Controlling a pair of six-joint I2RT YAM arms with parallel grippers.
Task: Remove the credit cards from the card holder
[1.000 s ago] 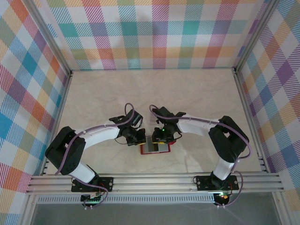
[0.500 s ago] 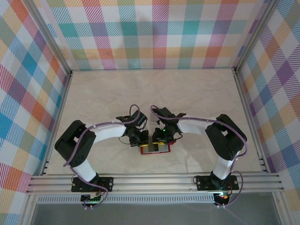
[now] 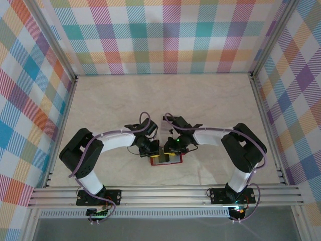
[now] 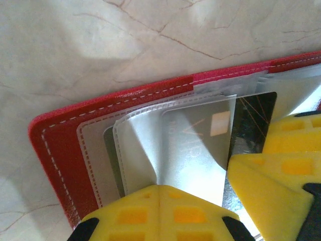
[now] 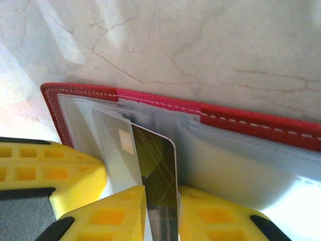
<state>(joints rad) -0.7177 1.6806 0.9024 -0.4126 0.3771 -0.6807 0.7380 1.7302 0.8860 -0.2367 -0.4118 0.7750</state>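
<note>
The red card holder (image 3: 176,163) lies open on the table near the front, its grey clear pockets up. My left gripper (image 3: 152,150) is shut, its yellow tips (image 4: 160,190) pressing down on a clear pocket (image 4: 135,150) at the holder's left end (image 4: 57,150). My right gripper (image 3: 173,150) is closing on a credit card (image 5: 158,165). The card lies nearly flat between the gripper's tips (image 5: 161,216), and its pale chip end is still inside a pocket. The card's dark part (image 4: 251,120) shows beside the right gripper's fingers (image 4: 281,170).
Plaid walls (image 3: 165,35) and aluminium rails (image 3: 165,196) enclose the marble table (image 3: 165,100). Both arms meet over the holder, with the left gripper's fingers (image 5: 50,173) close beside the right gripper's. Bare table lies behind and to either side.
My left gripper has come down onto the holder's left end, its elbow folding in. The right gripper's fingers have narrowed onto the card.
</note>
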